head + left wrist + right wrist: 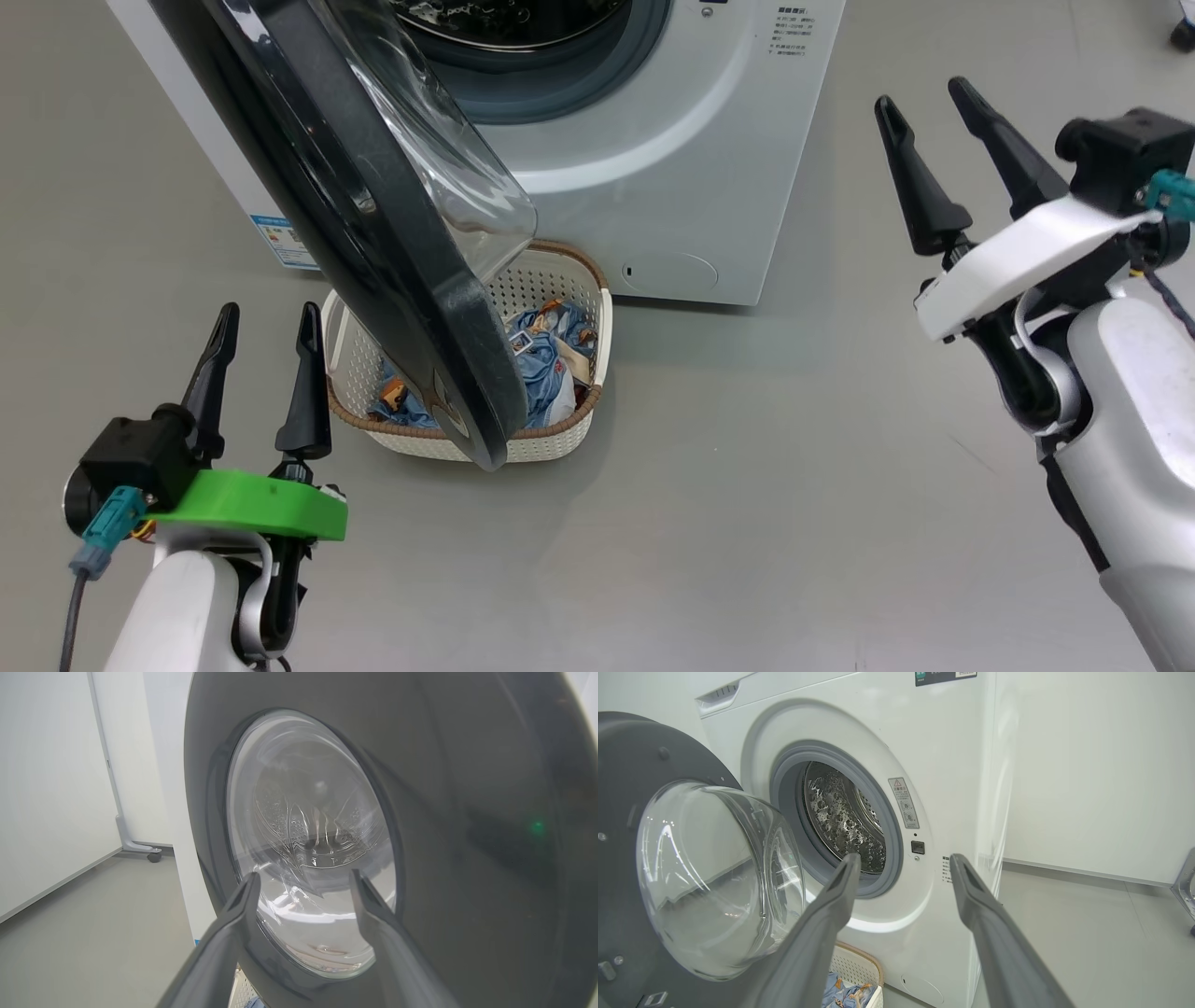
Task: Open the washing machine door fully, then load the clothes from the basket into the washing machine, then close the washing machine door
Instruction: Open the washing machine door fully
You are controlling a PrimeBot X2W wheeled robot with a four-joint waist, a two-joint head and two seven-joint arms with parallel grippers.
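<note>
Door overhanging basket rim, left claw spread nearby

Head view: the washing machine stands at the back. The washing machine door swings out from its left side and hangs over the basket. The basket sits on the floor just before the machine front, with the clothes in it. The left gripper is just left of the basket. The right gripper is well apart, right of the machine.
</note>
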